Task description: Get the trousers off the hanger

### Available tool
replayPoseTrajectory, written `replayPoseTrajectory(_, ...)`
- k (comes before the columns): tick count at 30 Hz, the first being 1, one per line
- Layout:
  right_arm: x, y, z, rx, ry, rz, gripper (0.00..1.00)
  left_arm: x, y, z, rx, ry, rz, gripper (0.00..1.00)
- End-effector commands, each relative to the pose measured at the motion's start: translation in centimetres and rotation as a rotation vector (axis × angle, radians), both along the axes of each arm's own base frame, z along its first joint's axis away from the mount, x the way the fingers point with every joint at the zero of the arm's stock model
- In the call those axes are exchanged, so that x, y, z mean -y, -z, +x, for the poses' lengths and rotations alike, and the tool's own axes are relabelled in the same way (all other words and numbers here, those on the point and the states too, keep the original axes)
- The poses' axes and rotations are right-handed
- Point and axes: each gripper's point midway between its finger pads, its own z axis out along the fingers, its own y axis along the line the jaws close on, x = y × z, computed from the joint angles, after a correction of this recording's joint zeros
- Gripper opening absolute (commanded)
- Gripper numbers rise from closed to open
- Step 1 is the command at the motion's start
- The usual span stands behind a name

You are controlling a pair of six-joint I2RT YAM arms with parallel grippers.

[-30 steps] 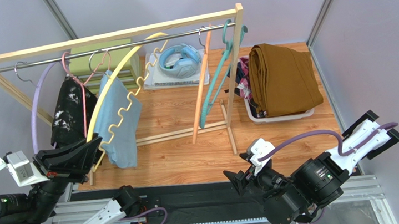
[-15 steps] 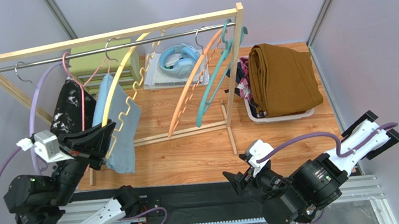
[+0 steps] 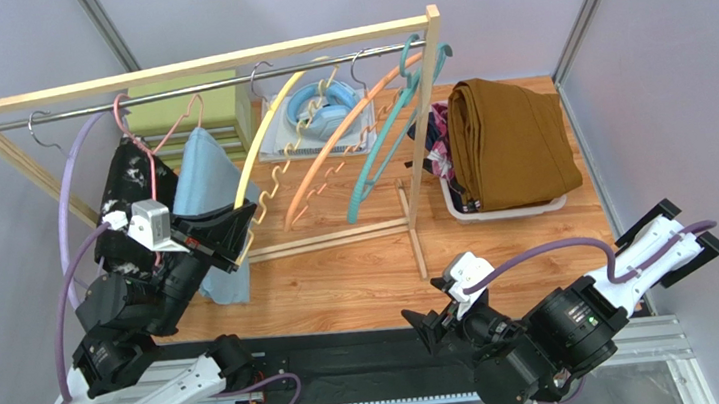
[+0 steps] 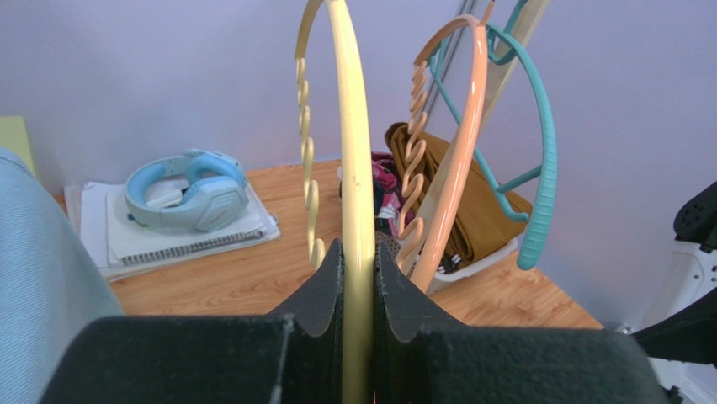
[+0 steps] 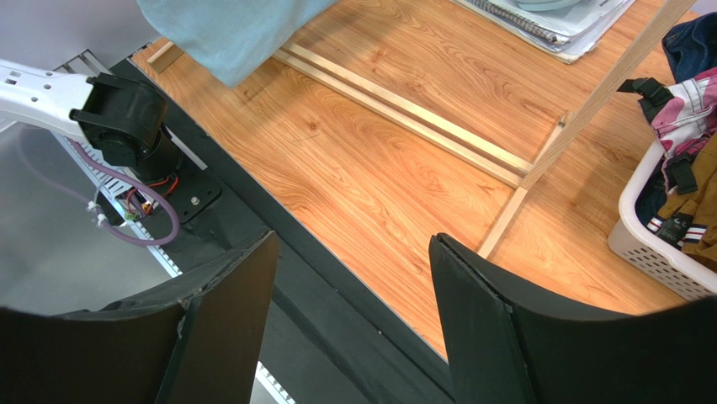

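Left gripper (image 4: 358, 282): jaws clamped on yellow hanger (image 4: 353, 151). Right gripper (image 5: 353, 320): jaws wide apart, holding nothing. Light blue trousers (image 3: 213, 187) and black speckled trousers (image 3: 127, 201) hang from rail (image 3: 220, 81). Mustard-brown trousers (image 3: 508, 141) lie atop basket (image 3: 505, 211).

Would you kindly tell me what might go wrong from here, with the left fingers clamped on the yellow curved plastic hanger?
1. The yellow curved plastic hanger, pinched low in the left fingers, hangs close to the orange wavy hanger; their notched edges might snag.
2. The light blue trousers hang right beside the left arm, which might drag them off crookedly.
3. The thin hanger might twist or slip in the grip.
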Motion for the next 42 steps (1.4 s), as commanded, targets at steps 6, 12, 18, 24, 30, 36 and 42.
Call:
replayPoseTrajectory(6,0.3,-1.4,0.6,-0.031,0.049,0.117,0.71,5.6,-0.9,1.5,-0.101,0.123,-0.043,0.0)
replayPoseTrajectory(12,0.1,-1.6,0.3,-0.053,0.038,0.127,0.7,9.8,-0.4,1.2,-0.138,0.279,0.002,0.0)
replayPoseTrajectory(18,-0.2,-1.8,0.0,-0.056,0.025,0.115,0.7,12.7,-0.1,1.3,-0.198,0.367,0.009,0.0)
replayPoseTrajectory(24,-0.4,-1.9,-0.3,-0.067,0.017,0.115,0.7,12.8,0.3,1.5,-0.227,0.358,0.029,0.13)
replayPoseTrajectory(30,-0.9,-2.1,-0.5,-0.061,0.016,0.107,0.7,9.0,0.0,0.7,-0.215,0.263,0.034,0.57)
replayPoseTrajectory(36,-1.4,-3.4,-0.9,-0.081,0.002,0.124,0.69,5.5,-0.7,-2.3,-0.244,0.274,0.114,0.71)
replayPoseTrajectory(42,-2.4,-4.5,-1.7,-0.087,-0.025,0.116,0.69,0.5,-2.4,-5.0,-0.259,0.226,0.172,0.71)
